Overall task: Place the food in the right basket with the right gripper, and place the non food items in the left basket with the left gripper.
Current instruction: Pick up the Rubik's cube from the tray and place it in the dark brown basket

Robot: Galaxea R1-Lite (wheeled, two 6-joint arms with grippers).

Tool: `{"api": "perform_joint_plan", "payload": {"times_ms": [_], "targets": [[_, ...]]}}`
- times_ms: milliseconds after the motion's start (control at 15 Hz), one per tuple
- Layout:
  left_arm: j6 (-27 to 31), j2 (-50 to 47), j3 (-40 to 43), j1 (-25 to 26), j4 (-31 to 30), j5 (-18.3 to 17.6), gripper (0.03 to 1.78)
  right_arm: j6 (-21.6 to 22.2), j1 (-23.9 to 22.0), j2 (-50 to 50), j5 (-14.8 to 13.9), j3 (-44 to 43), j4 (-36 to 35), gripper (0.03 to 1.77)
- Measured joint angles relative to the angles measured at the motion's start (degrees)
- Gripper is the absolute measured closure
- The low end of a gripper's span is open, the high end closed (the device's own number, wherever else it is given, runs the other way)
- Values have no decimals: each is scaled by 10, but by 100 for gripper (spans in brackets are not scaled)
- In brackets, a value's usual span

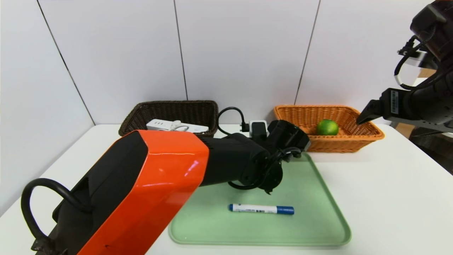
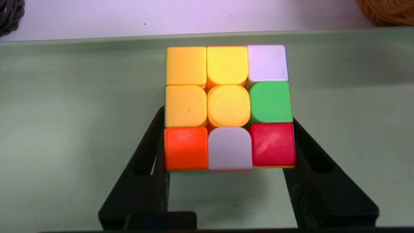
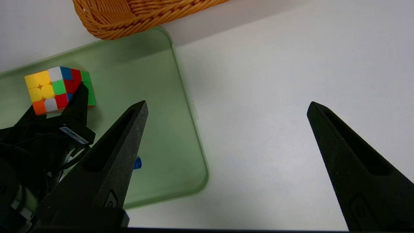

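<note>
One puzzle cube (image 2: pixel 229 108) between the left tool's (image 2: pixel 229 142) fingers, one marker (image 1: pixel 261 209), right tool (image 3: pixel 226 110) spread wide.

A lab-like test bench: bare white table (image 1: pixel 389 198) against plain panelled walls (image 1: pixel 244 53).

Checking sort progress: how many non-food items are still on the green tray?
2. The puzzle cube sits near the tray's far edge, between the left pincer's fingers. The marker lies flat toward its near edge. The left arm hides part of the tray, so another could be hidden.
</note>
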Motion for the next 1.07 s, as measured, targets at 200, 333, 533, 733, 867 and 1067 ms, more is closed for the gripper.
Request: {"api": "perform_joint_plan", "payload": {"times_ms": [200,333,533,733,867,1067], "targets": [[0,-2,0,0,2,0,84,0,0,0,0,0,0,10],[0,-10,0,0,6,0,84,0,0,0,2,1,1,10],[3,-49,0,-1,34,-4,84,0,0,0,1,1,1,10],[19,-116,0,-6,82,-5,84,1,0,0,2,4,1,10],[53,-164,0,1,102,-4,85,1,0,0,3,5,1,10],[119,-219,0,51,94,-4,85,1,6,-3,2,6,1,10]]}}
